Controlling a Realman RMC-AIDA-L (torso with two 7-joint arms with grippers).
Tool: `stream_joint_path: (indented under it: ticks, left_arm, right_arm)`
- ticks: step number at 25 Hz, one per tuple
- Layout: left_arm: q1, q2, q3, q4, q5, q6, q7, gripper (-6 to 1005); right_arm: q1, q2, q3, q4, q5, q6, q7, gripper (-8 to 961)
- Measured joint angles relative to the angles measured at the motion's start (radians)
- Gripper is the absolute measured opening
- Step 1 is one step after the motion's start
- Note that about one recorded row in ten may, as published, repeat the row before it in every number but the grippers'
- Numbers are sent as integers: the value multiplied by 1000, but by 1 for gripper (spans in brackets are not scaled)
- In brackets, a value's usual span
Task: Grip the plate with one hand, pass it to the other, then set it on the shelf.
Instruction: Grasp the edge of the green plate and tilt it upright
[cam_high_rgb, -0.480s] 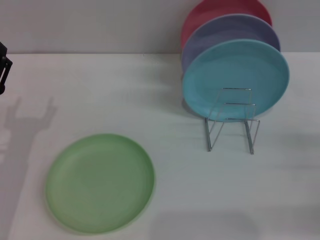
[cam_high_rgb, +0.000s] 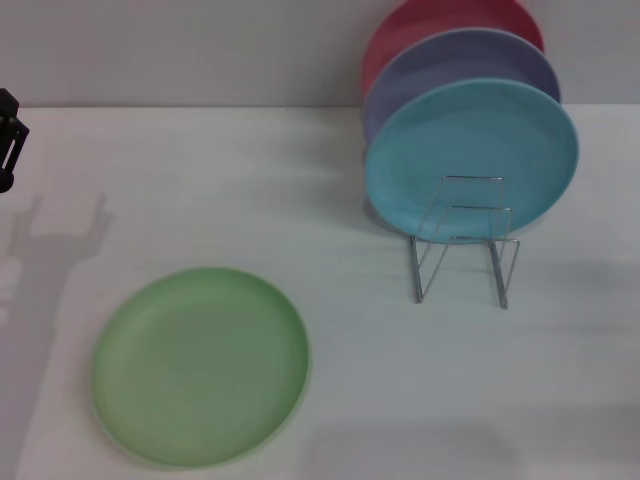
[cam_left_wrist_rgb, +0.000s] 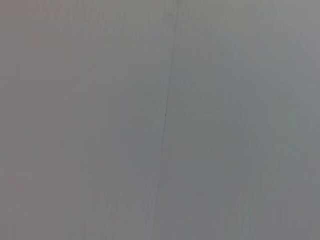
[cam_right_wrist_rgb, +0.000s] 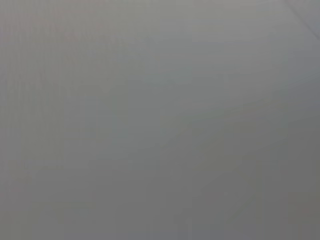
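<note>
- The left pincer (cam_high_rgb: 8, 140) has shifted, barely; whether it is spread, I cannot tell.
- Reaching step: green plate (cam_high_rgb: 200, 365), lying flat to the right of it and nearer me, needs a rim grip.

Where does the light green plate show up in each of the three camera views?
Head view: green plate lies flat on the table, lower left.
Left wrist view: not in it, only a plain grey surface.
Right wrist view: not in it, only plain grey.
Shared landmark: none; the wire rack shows only in the head view.
</note>
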Motion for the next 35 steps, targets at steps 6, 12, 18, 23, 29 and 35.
stream_joint_path:
  ticks: [6, 12, 18, 23, 29, 35]
  left_arm:
    - [-12, 1, 0, 0, 0, -22, -7, 853]
    - [-55, 25, 0, -11, 0, -131, -44, 851]
    - [-103, 102, -19, -139, 1, -384, -51, 850]
    - [-84, 205, -125, -381, 81, -684, -45, 849]
    - [38, 200, -455, -696, 408, -1044, -40, 847]
    - [166, 126, -657, -1006, 642, -1377, -25, 846]
  right_arm:
    - [7, -2, 0, 0, -1, 19, 0, 666]
    - [10, -3, 0, -3, 1, 23, -1, 665]
    - [11, -3, 0, -3, 2, 25, -1, 665]
    - [14, -3, 0, -2, -1, 25, -2, 665]
    - [14, -3, 0, -1, -2, 25, -2, 665]
    - [14, -2, 0, -2, -1, 25, -2, 666]
